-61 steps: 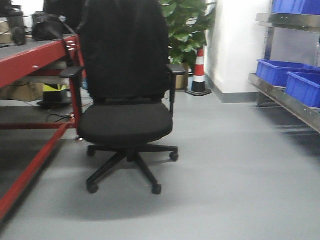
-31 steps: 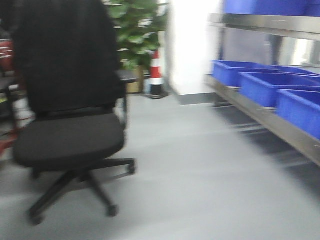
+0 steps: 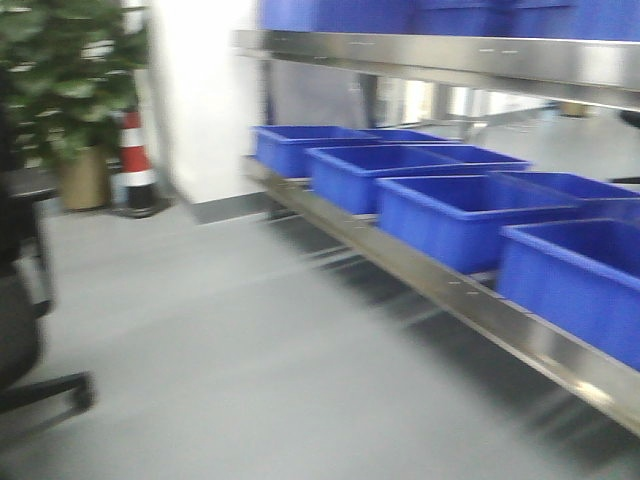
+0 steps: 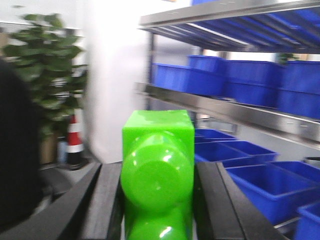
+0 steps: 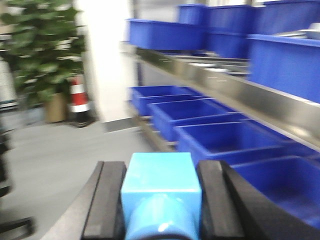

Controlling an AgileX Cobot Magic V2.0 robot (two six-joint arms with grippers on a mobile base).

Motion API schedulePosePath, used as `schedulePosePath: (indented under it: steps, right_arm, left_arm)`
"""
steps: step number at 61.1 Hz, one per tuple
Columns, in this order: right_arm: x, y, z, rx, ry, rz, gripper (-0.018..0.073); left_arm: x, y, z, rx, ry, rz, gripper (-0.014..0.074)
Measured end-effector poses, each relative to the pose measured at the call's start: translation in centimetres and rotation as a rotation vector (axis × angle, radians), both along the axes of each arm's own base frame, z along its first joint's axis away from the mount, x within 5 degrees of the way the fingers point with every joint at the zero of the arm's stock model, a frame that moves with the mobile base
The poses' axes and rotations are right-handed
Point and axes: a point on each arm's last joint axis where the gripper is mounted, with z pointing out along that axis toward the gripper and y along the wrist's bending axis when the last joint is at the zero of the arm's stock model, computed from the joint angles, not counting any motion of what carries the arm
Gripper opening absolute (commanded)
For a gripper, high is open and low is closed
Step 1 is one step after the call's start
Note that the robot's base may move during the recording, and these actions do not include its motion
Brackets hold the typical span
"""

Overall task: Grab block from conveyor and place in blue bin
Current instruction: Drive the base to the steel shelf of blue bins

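In the right wrist view, the right fingers (image 5: 107, 200) are closed on the blue block (image 5: 159, 175), one black finger pressed against each side and the top face showing between them. The block is off the conveyor, which is not in any view, and is held in the air with the grey floor (image 3: 230, 350) below. In the left wrist view, the left fingers (image 4: 107, 200) pinch a green block (image 4: 157, 160) in the same way.

Beyond the blue block, a row of open blue bins (image 5: 200, 142) sits side by side on a low steel shelf (image 3: 480, 300) that runs off to the right. A second steel shelf (image 3: 450, 55) hangs above them with more bins on it. All three views are smeared, which suggests the base is moving. A black chair (image 3: 15, 330) shows at the left edge of the front view. Farther back, a plant (image 3: 70, 90) and a striped cone (image 3: 137, 165) stand by the white wall.

The grab looks done and the carry is in hand; the drop is not yet made. The next move calls for the base to stop near the shelf. The right arm then has to reach in under the upper shelf until the block is over an open bin. Only then should the fingers spread. The gap between the two shelves looks like the tight spot.
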Motion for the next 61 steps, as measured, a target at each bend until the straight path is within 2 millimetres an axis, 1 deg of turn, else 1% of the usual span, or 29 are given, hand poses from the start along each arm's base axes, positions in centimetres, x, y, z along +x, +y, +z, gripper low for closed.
schedulePosePath:
  steps: [61]
  right_arm:
    - [0.0,0.0,0.0,0.0,0.0,0.0,-0.0162]
  left_arm:
    - [0.0,0.0,0.0,0.0,0.0,0.0,-0.0111]
